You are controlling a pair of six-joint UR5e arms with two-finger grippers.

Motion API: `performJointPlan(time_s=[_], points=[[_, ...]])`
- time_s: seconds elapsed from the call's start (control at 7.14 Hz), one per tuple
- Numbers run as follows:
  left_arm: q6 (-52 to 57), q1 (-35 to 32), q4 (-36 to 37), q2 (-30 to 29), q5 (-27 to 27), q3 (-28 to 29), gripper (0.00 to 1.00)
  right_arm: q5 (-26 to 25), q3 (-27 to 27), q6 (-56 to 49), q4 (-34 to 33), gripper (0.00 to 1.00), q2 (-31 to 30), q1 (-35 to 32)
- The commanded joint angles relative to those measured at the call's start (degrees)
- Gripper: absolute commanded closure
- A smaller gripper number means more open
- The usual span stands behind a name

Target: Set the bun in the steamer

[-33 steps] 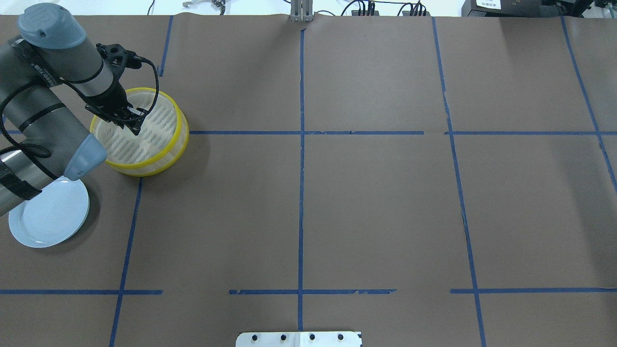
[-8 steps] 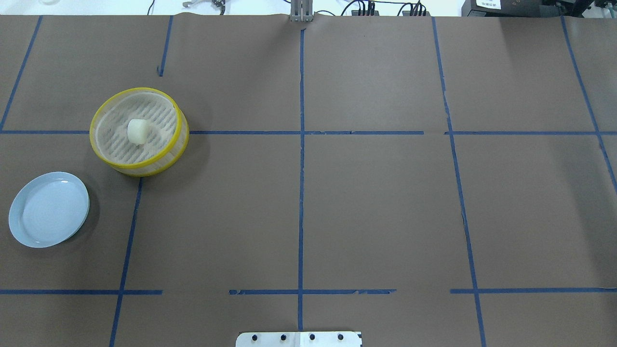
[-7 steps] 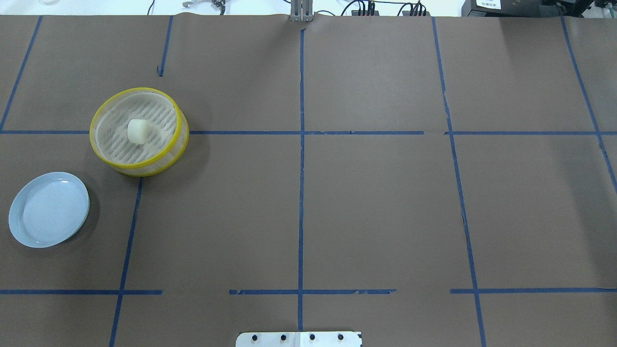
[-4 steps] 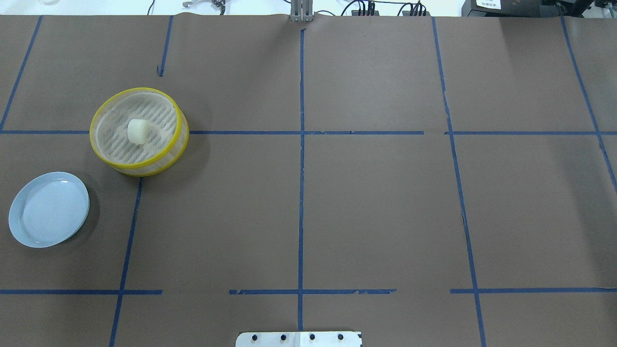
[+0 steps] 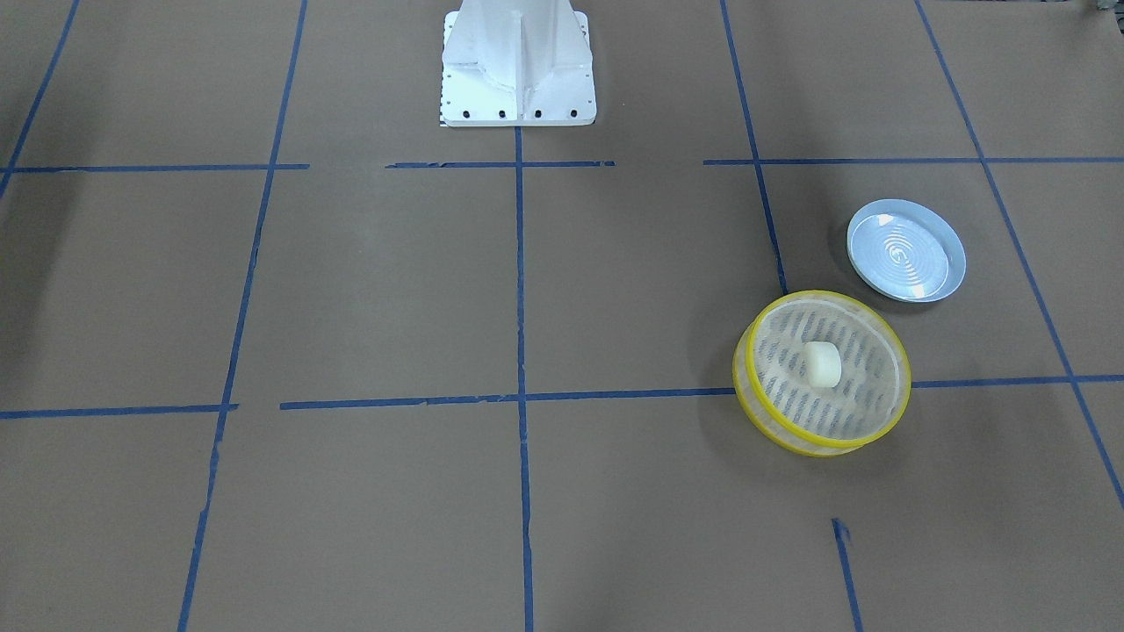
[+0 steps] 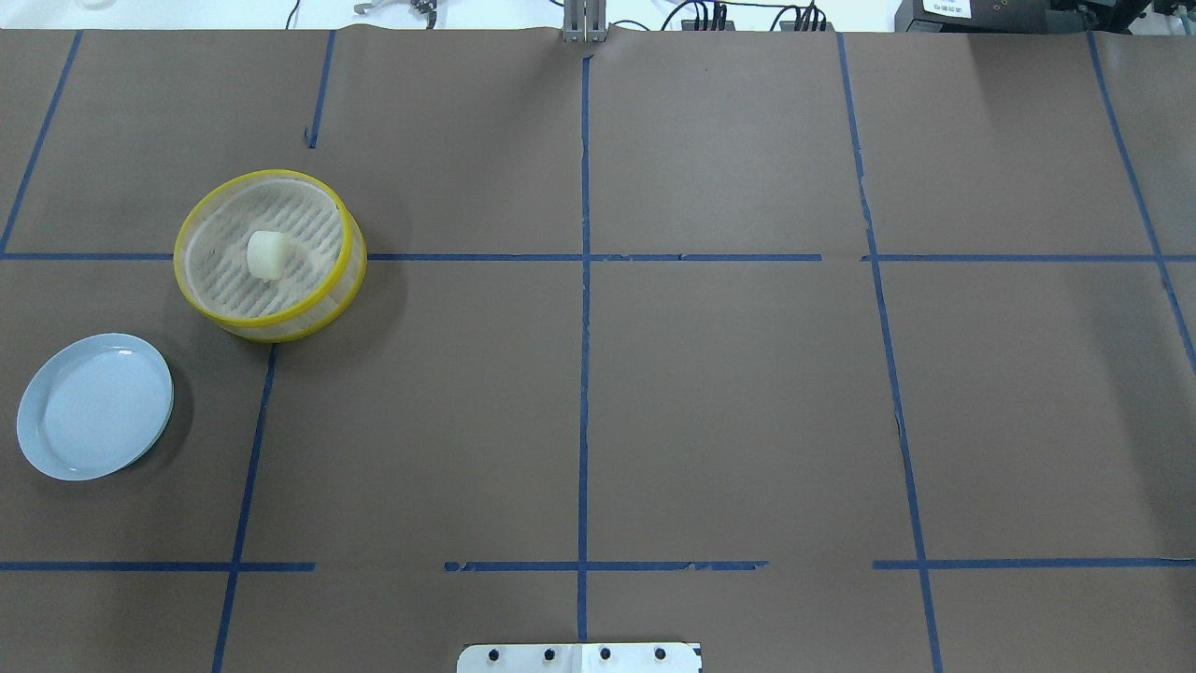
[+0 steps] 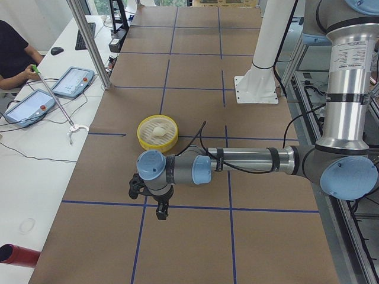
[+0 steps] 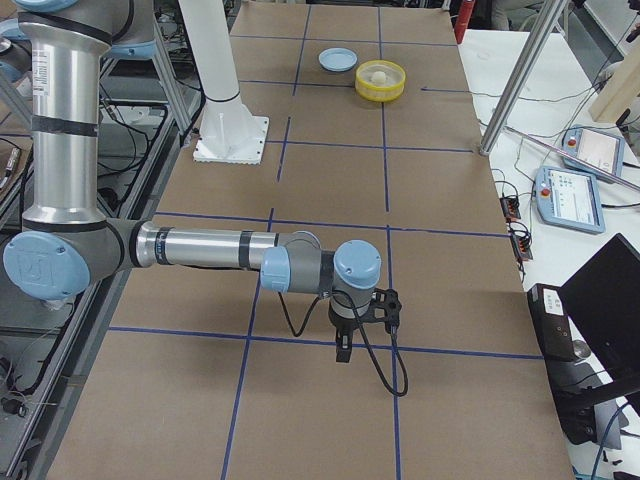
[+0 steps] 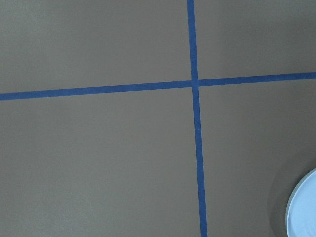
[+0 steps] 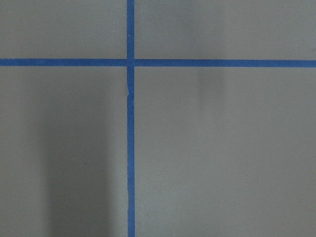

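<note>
The cream-white bun [image 6: 265, 254] lies loose near the middle of the yellow-rimmed steamer [image 6: 220, 280] at the table's left. The front-facing view shows the bun [image 5: 823, 364] inside the steamer [image 5: 865, 386] too. My left gripper [image 7: 161, 213] shows only in the exterior left view, hanging over bare table well away from the steamer [image 7: 155, 139]. My right gripper [image 8: 343, 352] shows only in the exterior right view, far from the steamer [image 8: 382, 88]. I cannot tell whether either is open or shut.
An empty pale blue plate [image 6: 93, 407] lies near the steamer, toward the robot; its edge shows in the left wrist view [image 9: 306, 207]. The robot's white base [image 5: 516, 61] stands at the middle of the table's edge. Blue tape lines cross the brown table.
The left arm, which stood over the steamer 4.6 s ago, has left the overhead view. The bun now lies uncovered in the steamer. Nothing on the table has moved in the last second.
</note>
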State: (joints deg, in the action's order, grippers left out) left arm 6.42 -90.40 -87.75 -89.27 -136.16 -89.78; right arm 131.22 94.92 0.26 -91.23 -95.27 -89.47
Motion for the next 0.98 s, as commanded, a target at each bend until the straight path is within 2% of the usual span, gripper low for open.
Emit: performJointPlan(time_s=[0.0,0.84], points=[[0.00,-0.03,-0.05,0.41,-0.07,-0.40,0.00,0.00,0.00,0.00,0.00,0.00,0.00,0.08],[-0.09,-0.03,-0.05,0.41,-0.07,-1.45,0.00,0.00,0.00,0.00,0.00,0.00,0.00,0.08]])
